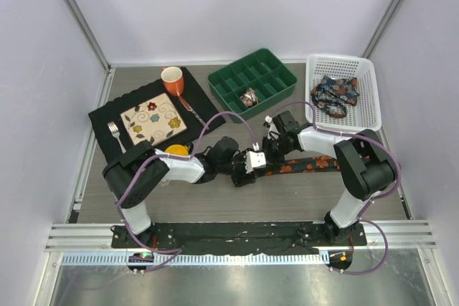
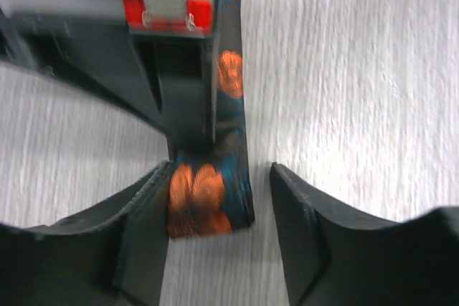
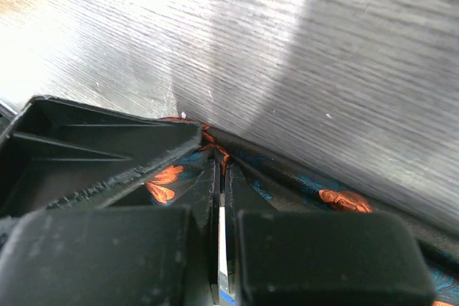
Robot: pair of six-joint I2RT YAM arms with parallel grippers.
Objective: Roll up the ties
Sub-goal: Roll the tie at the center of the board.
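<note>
Front and centre, one tie lies barely rolled — right hand pinching it, left hand open round its end — one coil already done at 1 o'clock.

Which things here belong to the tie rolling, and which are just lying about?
Job:
flat tie
rolled tie in green tray
loose ties in white basket

Lying about:
black placemat
patterned plate
fork
orange mug

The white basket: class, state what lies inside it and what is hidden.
Inside the white basket lies a bundle of dark tie fabric with multicoloured print. Anything beneath the bundle is covered.
</note>
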